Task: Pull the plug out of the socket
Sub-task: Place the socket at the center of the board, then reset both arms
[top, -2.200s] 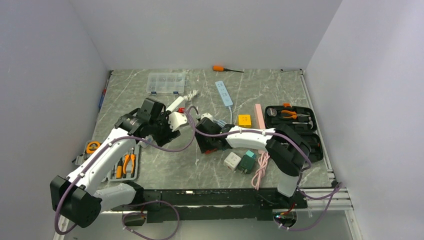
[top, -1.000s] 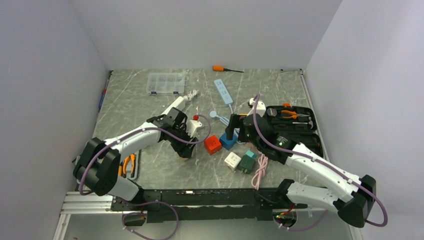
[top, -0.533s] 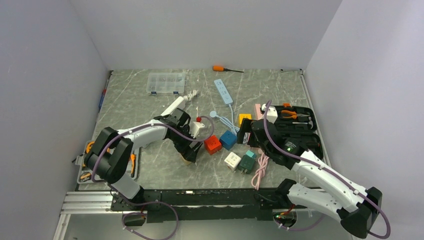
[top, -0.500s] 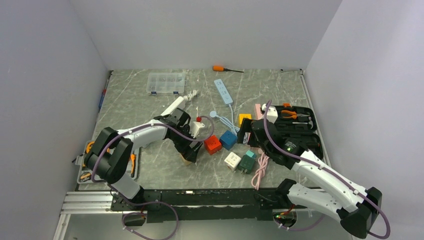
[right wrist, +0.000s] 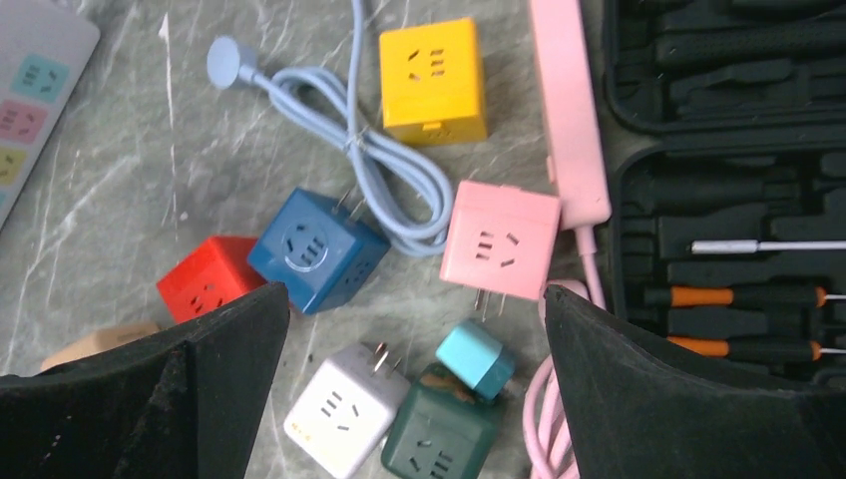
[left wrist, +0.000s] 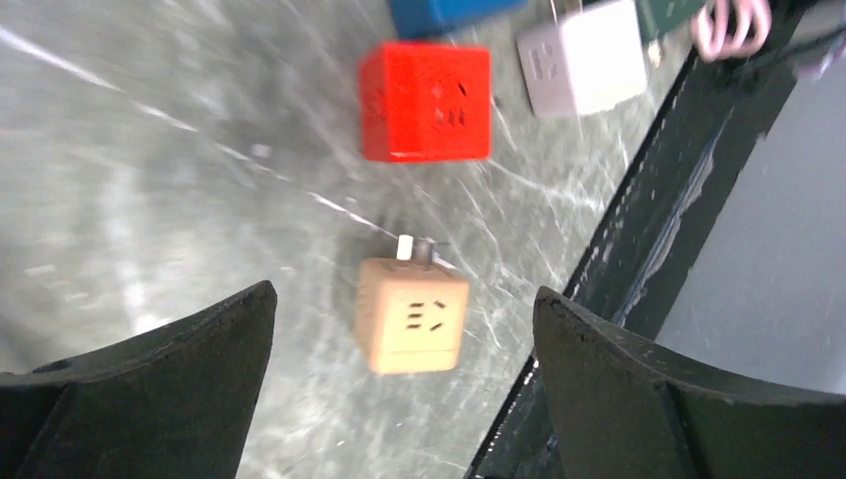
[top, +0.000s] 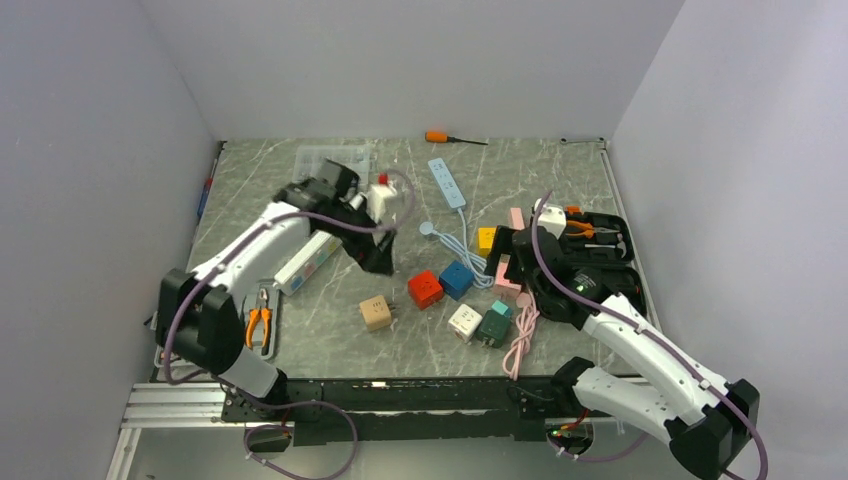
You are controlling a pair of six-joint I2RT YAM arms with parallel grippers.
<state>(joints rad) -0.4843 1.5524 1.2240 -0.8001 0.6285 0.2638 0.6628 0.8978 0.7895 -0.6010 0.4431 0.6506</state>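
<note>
A small light-blue plug (right wrist: 477, 357) sits pushed into the far side of a dark green cube socket (right wrist: 439, 431) near the table's front, beside a white cube (right wrist: 344, 409). In the top view, the green socket (top: 493, 325) lies just ahead of my right arm. My right gripper (right wrist: 414, 294) hovers above this cluster, open and holding nothing. My left gripper (left wrist: 404, 299) is open too, raised above a tan cube socket (left wrist: 412, 314) that lies loose on the table. From above, the left gripper (top: 378, 258) hangs behind the tan cube (top: 376, 311).
Red (top: 424, 289), blue (top: 456, 279), pink (right wrist: 501, 239) and yellow (right wrist: 432, 80) cubes lie around a light-blue cable (right wrist: 389, 170). A pink cable (top: 520, 340) lies by the open tool case (top: 590, 250). A white power strip (top: 308, 260) and a pliers tray (top: 255, 325) lie at the left.
My left gripper opened, let go of the tan cube on the table and rose. The right arm rose and moved to the right, its gripper opening wider.
</note>
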